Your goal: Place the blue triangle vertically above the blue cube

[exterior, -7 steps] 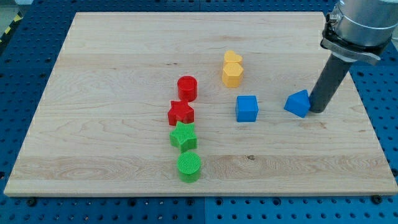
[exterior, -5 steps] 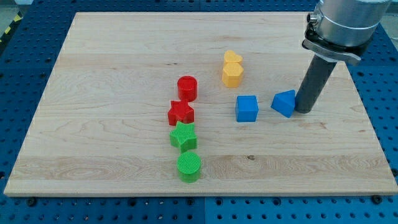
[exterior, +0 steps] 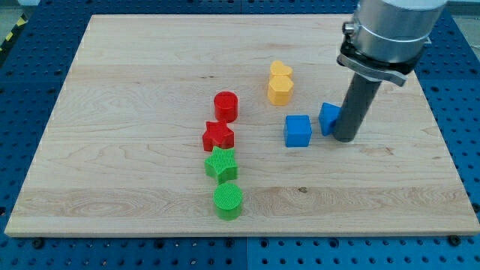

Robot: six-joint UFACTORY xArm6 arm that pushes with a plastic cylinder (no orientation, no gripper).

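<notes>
The blue cube [exterior: 298, 130] sits right of the board's centre. The blue triangle [exterior: 328, 118] lies just to its right and slightly higher in the view, partly hidden behind my rod. My tip [exterior: 343, 139] is on the board, touching the triangle's right side. A narrow gap separates the triangle from the cube.
A yellow heart [exterior: 280, 70] and a yellow hexagon [exterior: 280, 89] stand above the cube. At centre a column runs downward: red cylinder [exterior: 225, 106], red star [exterior: 218, 136], green star [exterior: 221, 163], green cylinder [exterior: 228, 200]. The wooden board [exterior: 112, 90] lies on a blue pegboard.
My rod has moved left, pushing the blue triangle left and slightly up the view, toward the blue cube. The other blocks have not moved.
</notes>
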